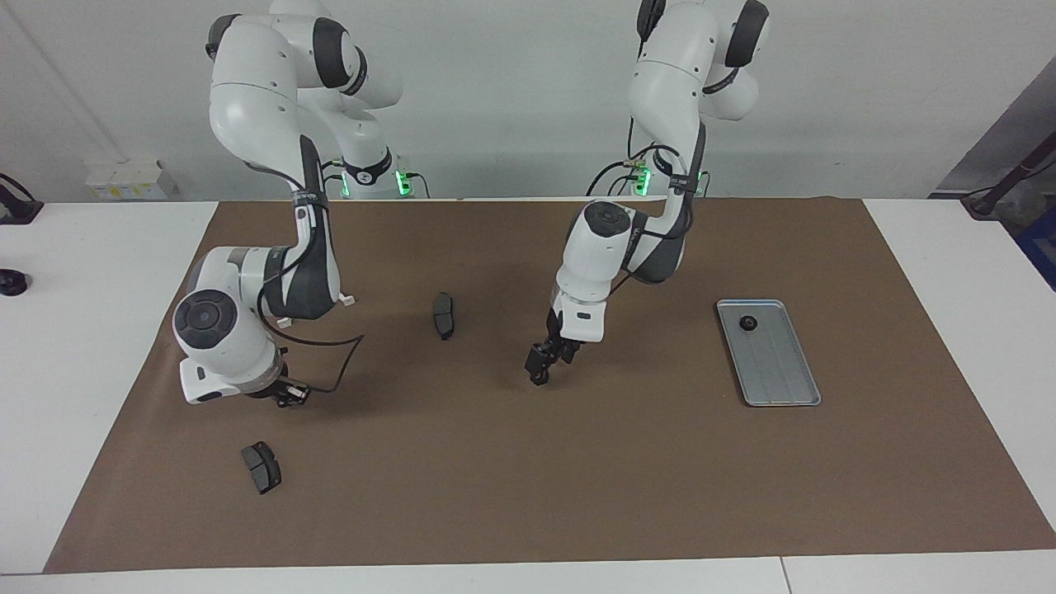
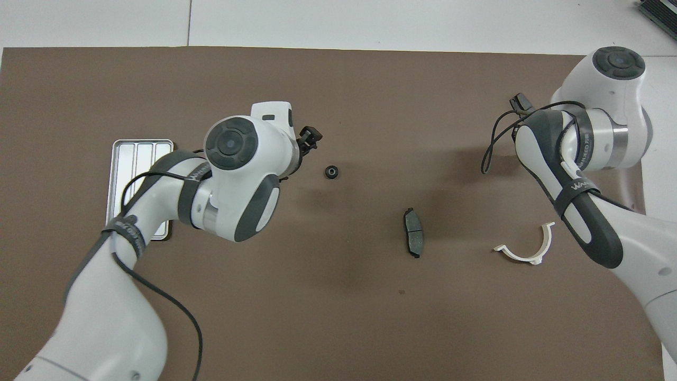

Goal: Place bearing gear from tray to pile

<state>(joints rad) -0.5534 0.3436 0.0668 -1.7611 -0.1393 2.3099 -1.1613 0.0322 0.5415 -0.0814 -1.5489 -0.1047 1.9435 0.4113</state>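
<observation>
Left tool [image 1: 540, 373] seemingly empty beside loose gear [image 2: 331, 172]; spread or pressed, cannot tell. Remaining gear [image 1: 748, 322] in tray [image 1: 784, 379], nearer left arm. Right tool [image 1: 289, 394] partly closed, well apart from tray, moving.

— Was any writing readable?

— Only on the black straps around the arms in the overhead view. The right arm's strap [image 2: 578, 185] read roughly "WANHEO" — its last letters were unclear. The left arm's strap [image 2: 126, 228] carried white lettering too, but it couldn't be made out.
</observation>
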